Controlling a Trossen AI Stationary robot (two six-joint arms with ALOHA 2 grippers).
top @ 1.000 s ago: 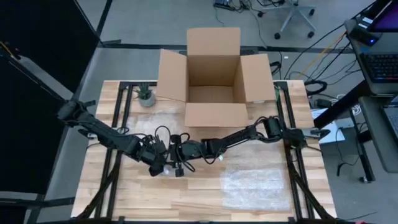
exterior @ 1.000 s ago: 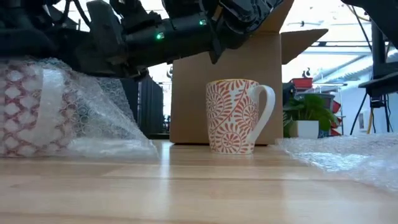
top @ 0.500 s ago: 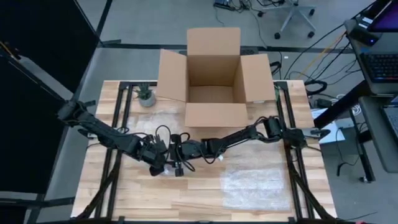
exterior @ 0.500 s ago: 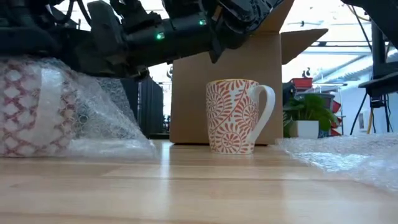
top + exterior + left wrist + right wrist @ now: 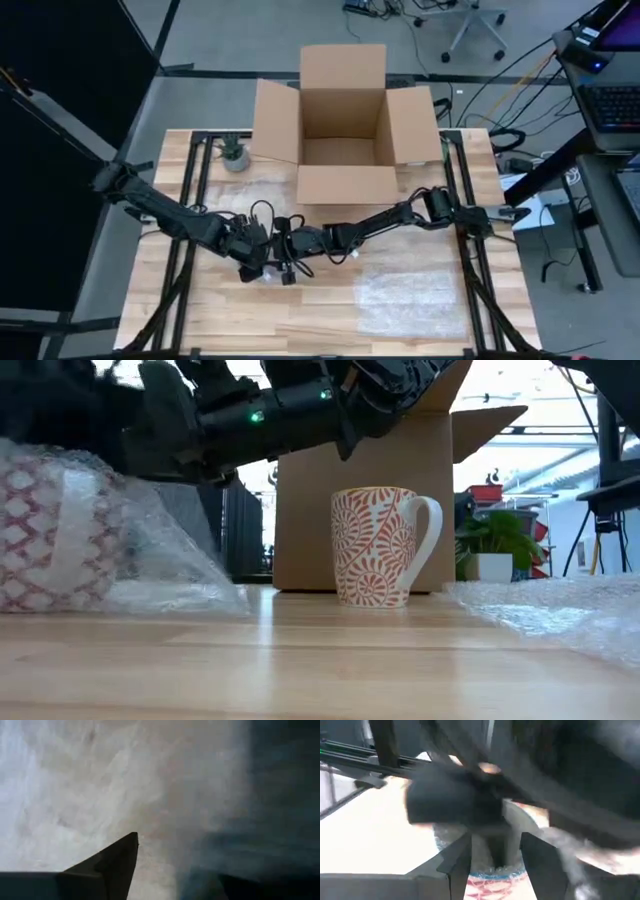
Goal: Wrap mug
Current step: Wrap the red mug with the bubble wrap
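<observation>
At the left edge of the low view, nearest the camera, sits a red-and-white patterned mug swathed in clear bubble wrap (image 5: 70, 530), which the high view hides beneath both arms. There the left gripper (image 5: 262, 262) and right gripper (image 5: 288, 256) meet at lower centre; whether either is parted or closed, I cannot tell. Farther back stand a bare red-swirl ceramic mug (image 5: 384, 546) and an open brown cardboard box (image 5: 343, 128).

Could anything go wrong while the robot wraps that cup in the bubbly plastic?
Maybe. Both grippers, left gripper and right gripper, crowd together over the wrapped mug, so they might bump each other. The bubble wrap sits loosely around the mug and could slip open. The bare mug stands nearby on the table; a swinging arm could knock it over.
</observation>
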